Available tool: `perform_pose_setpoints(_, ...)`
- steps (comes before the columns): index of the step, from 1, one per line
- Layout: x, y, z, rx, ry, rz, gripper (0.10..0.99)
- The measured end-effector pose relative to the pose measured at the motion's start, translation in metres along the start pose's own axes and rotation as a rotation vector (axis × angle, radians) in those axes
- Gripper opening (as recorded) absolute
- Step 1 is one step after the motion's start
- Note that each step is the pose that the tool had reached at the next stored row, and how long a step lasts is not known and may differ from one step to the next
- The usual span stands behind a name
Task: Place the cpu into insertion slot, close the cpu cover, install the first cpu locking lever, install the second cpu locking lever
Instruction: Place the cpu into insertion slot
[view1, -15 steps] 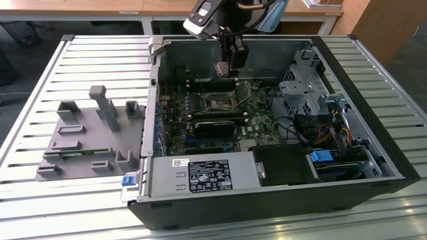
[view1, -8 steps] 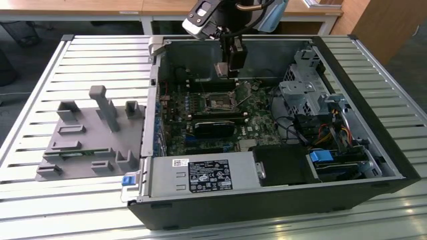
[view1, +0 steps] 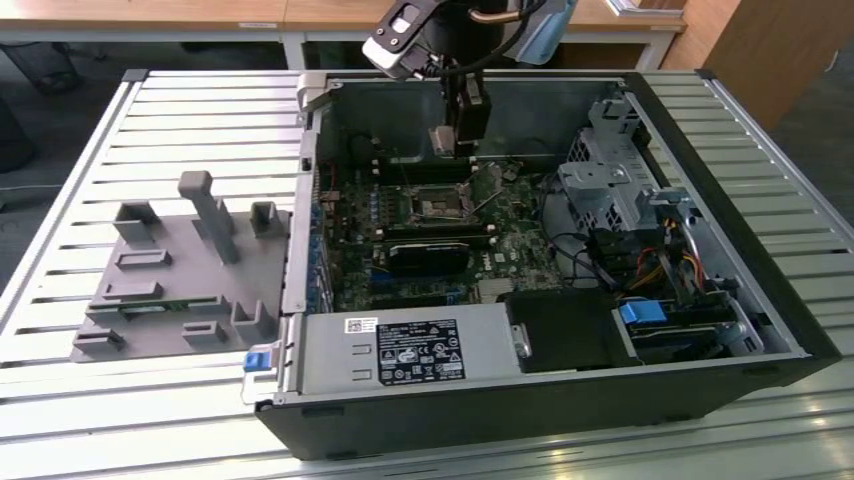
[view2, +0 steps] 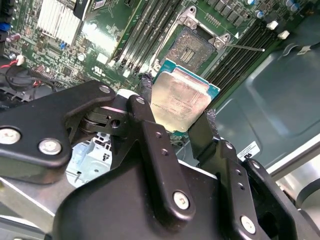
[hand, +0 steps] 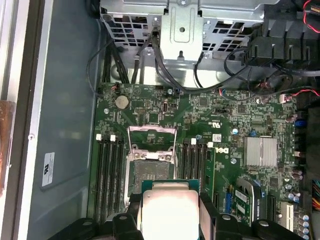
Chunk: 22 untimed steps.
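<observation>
The hand (view2: 177, 107) is pinching the cpu (view2: 181, 99) by two opposite edges between its black fingers (view2: 145, 97). The chip's grey metal top is facing both wrist cameras, and its green rim is showing around the edges. The cpu is hanging in the air over the motherboard (hand: 235, 120) and is not sitting in the insertion slot (hand: 150, 167). In the first wrist view it is overlapping the slot's near edge.

The slot is lying bare, with its contact field exposed. The cpu cover (hand: 152, 129) is standing flipped open on the side of the slot toward the coin battery (hand: 121, 101). A thin locking lever (view2: 245, 48) is sticking out unlatched from one corner of the slot. Black memory slots (hand: 107, 175) are running along both sides of the socket.

In the exterior view the hand is reaching down into the open computer case (view1: 534, 410), which is resting on a slatted metal worktop (view1: 160, 100). A grey parts fixture (view1: 174, 300) is sitting on the worktop at the exterior view's left, just beside the case.
</observation>
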<state>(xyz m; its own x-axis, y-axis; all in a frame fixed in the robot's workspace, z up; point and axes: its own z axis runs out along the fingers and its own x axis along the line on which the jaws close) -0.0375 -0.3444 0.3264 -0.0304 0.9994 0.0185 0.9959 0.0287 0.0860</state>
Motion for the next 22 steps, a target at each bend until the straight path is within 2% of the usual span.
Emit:
perform_pose_setpoints(15, 0.0, -0.0003, 0.0039, -0.002, -0.0077, 0.089, 0.541)
perform_pose_setpoints(19, 0.0001, -0.0011, 0.0062, -0.002, -0.0076, 0.087, 0.541)
perform_pose_setpoints(22, 0.0001, -0.0015, 0.008, -0.001, -0.005, 0.059, 0.541)
